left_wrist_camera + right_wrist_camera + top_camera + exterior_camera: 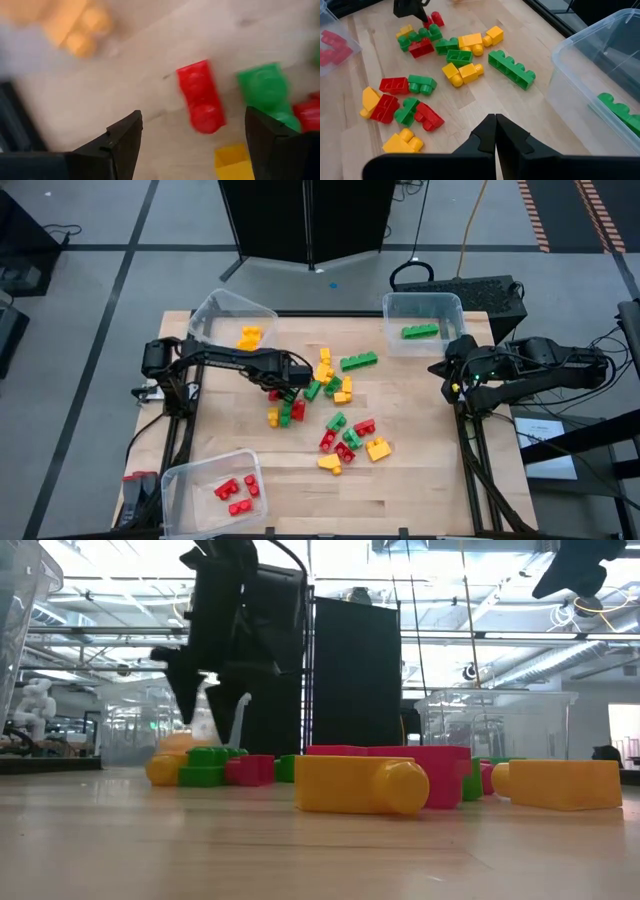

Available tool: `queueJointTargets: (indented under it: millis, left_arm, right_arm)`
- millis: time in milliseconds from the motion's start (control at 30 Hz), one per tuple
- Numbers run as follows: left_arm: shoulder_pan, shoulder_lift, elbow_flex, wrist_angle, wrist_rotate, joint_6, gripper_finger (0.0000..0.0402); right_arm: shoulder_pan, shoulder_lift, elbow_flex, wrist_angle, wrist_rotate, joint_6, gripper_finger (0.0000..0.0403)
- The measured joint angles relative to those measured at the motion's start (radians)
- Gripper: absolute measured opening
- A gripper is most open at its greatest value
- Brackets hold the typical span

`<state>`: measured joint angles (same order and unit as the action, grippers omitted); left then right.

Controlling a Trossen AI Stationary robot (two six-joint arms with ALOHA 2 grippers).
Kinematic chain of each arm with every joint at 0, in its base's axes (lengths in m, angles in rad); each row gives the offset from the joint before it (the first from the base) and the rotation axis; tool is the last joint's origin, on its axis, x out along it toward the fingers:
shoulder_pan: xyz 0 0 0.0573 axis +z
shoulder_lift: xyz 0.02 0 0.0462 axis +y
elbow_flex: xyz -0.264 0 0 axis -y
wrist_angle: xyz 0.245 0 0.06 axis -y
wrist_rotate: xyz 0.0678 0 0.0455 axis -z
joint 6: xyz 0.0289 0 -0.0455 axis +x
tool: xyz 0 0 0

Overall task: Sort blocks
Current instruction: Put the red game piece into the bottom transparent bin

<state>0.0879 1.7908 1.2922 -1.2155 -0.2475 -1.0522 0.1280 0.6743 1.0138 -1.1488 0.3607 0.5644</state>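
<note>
Red, yellow and green blocks (335, 405) lie scattered on the middle of the wooden table (430, 480). My left gripper (287, 385) hangs open above the left end of the pile, pointing steeply down. In the left wrist view its fingers (125, 135) stand on either side of a small red block (200, 95) that lies flat on the wood, with a green block (265, 87) and a yellow one (232, 162) beside it. The low view shows the fingertips (212, 705) clear of the table. My right gripper (495, 120) waits shut, raised over the table's right edge (452, 375).
Three clear bins stand on the table: far left (205, 315) with yellow blocks (249, 337), far right (395, 330) with a long green block (420, 331), near left (180, 490) with red blocks (237, 492). Bare wood lies along the near right.
</note>
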Motion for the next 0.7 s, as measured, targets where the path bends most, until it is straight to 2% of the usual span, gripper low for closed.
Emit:
queueJointTargets:
  millis: [100, 367, 533, 700]
  left_arm:
    - [-0.013, 0.000, 0.000, -0.020, -0.027, -0.123, 0.0244]
    - [-0.052, -0.001, -0.026, 0.020, -0.030, -0.300, 0.0244]
    - [-0.052, 0.004, -0.087, 0.061, -0.011, -0.312, 0.0244]
    - [-0.037, 0.005, -0.143, 0.198, -0.010, -0.300, 0.0244]
  right_arm:
    - [0.000, 0.000, 0.000, -0.001, 0.000, 0.003, 0.0006]
    - [0.000, 0.000, 0.000, -0.008, 0.000, -0.001, 0.0006]
    - [0.000, 0.000, 0.000, -0.008, 0.000, -0.008, 0.0006]
    - [0.000, 0.000, 0.000, -0.009, 0.000, -0.014, 0.0006]
